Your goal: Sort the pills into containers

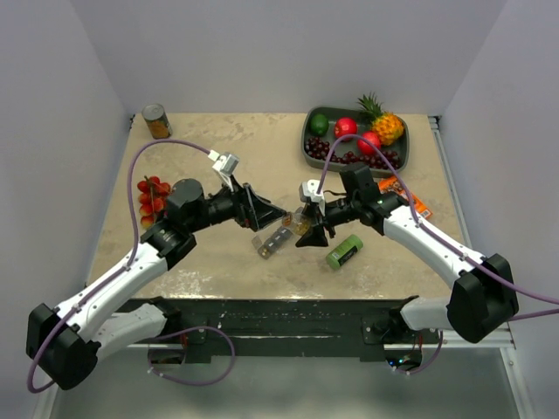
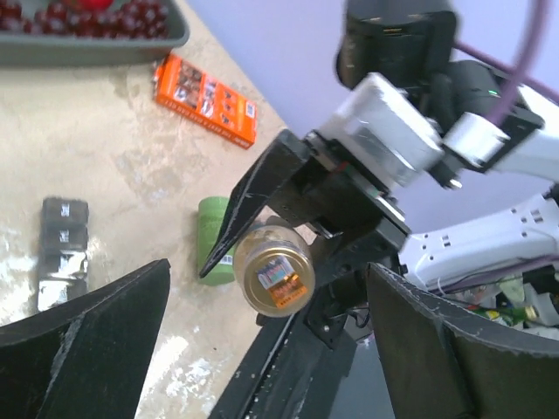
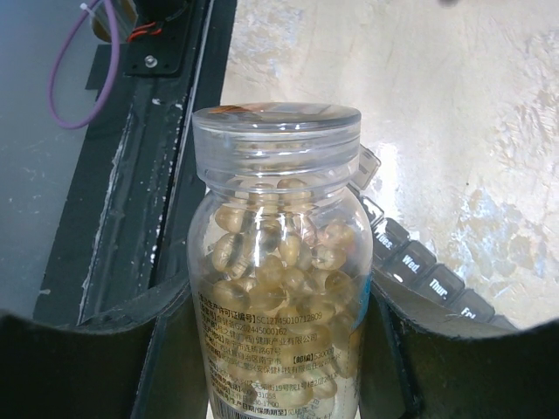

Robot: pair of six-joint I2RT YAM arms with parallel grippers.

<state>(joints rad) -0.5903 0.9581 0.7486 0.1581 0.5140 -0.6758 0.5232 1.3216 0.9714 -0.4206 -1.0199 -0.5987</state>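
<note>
Uncapping looks like the step in hand. The right fingers [image 3: 87, 367] are clamped on the clear bottle [image 3: 279, 288], held above the bench [image 1: 218, 157]. Its cap [image 3: 278, 131] is on and faces the left fingers [image 2: 96, 332], which stand wide apart just short of it. They should centre on the cap, close squarely around it and twist while the right holds firm, or the bottle may slip. The pills [image 3: 262, 253] sit inside the bottle. The grey day-labelled strip [image 3: 428, 279] lies beneath it; I cannot tell whether any compartment holds anything.
</note>
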